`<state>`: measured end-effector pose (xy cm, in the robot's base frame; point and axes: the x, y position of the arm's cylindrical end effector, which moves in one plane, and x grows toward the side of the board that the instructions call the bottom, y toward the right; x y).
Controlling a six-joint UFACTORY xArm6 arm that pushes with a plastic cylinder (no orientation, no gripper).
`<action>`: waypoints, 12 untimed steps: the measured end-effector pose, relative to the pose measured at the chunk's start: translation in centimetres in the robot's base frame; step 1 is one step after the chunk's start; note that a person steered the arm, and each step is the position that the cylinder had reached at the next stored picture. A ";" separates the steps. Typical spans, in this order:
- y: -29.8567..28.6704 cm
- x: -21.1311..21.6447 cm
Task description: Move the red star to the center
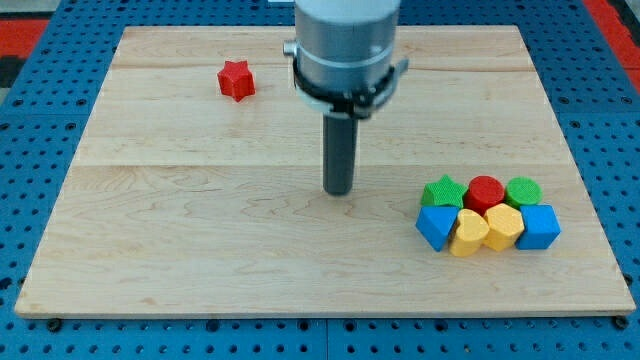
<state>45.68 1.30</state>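
Camera view, red star (pixel 236 80), my tip (pixel 339 191) apart.

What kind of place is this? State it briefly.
Probably a robotics lab bench: a pale wooden board on blue perforated pegboard, small coloured blocks like the red star block, and my tip at the board's middle.

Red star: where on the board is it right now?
The red star sits alone near the view's top left of the wooden board, up and left of my tip, far from the block cluster at lower right.
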 end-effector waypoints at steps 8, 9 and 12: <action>-17.9 -15.6; -18.5 -13.0; -25.6 -11.3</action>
<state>34.36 -24.31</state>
